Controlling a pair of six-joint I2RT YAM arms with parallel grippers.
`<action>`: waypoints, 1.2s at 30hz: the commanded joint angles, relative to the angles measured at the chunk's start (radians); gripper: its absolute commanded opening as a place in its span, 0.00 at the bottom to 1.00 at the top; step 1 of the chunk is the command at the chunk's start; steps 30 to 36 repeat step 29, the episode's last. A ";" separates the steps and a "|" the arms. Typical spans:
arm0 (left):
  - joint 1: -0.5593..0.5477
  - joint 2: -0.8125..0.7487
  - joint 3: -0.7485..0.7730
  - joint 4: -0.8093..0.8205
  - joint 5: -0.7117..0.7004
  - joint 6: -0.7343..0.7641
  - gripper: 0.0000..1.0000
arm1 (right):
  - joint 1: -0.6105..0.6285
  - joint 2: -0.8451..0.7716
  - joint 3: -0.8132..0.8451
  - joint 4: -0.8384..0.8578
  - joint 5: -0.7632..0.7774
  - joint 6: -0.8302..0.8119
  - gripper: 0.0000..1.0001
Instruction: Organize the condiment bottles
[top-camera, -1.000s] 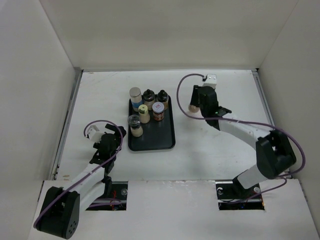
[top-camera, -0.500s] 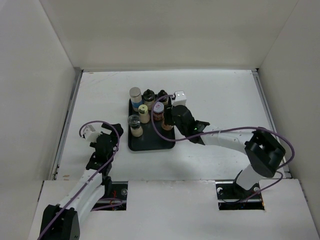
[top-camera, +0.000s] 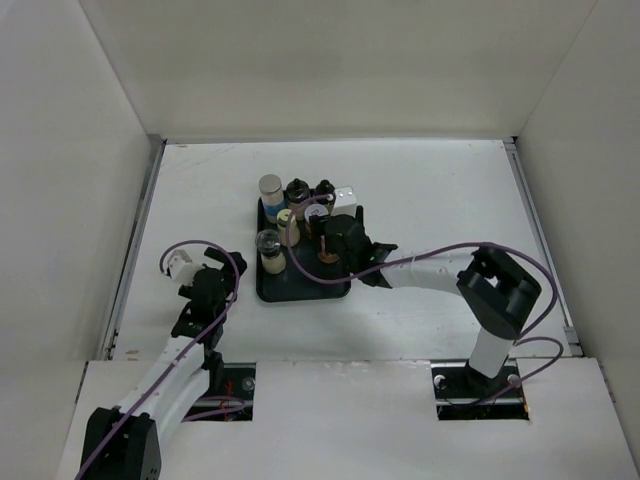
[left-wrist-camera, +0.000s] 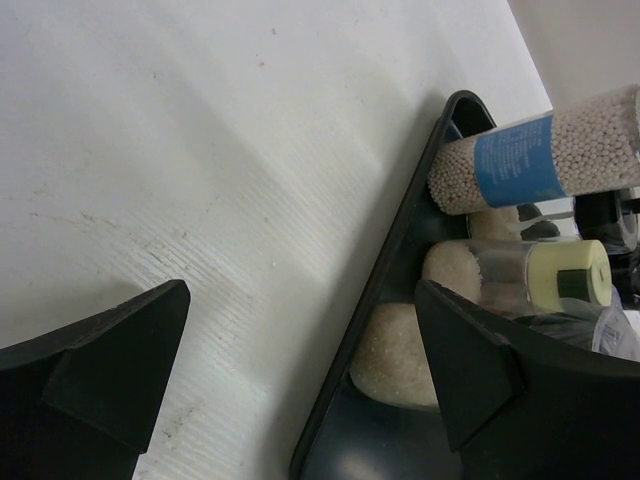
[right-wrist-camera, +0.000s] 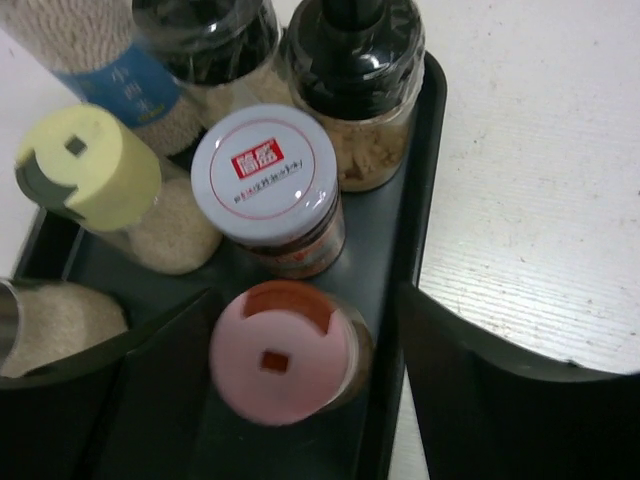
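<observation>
Several condiment bottles stand on the black tray (top-camera: 300, 285). A pink-capped bottle (right-wrist-camera: 283, 352) stands upright near the tray's right rim, between the fingers of my open right gripper (right-wrist-camera: 300, 400), with a gap on each side. Behind it are a white-lidded jar (right-wrist-camera: 265, 185), a cream-capped bottle (right-wrist-camera: 88, 168), a blue-banded bottle (right-wrist-camera: 100, 60) and two black-capped bottles (right-wrist-camera: 355, 50). In the top view my right gripper (top-camera: 332, 252) hangs over the tray. My left gripper (top-camera: 215, 280) is open and empty, left of the tray; its wrist view shows the tray edge (left-wrist-camera: 400, 260) and the blue-banded bottle (left-wrist-camera: 540, 160).
White walls enclose the white table at the back and on both sides. A grey-capped bottle (top-camera: 268, 245) stands at the tray's left side. Purple cables loop over both arms.
My right arm carried the pink-capped bottle from the table's right part onto the tray, and its jaws have opened off it. The left arm stayed about where it was.
</observation>
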 joint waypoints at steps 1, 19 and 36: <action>0.013 0.007 0.052 0.001 0.002 0.019 1.00 | 0.024 -0.016 0.032 0.041 0.038 -0.011 0.87; 0.022 -0.011 0.149 -0.125 0.007 0.039 1.00 | -0.020 -0.597 -0.337 0.026 0.240 0.001 1.00; -0.019 0.015 0.236 -0.166 -0.007 0.071 1.00 | -0.061 -0.787 -0.457 -0.028 0.259 -0.016 1.00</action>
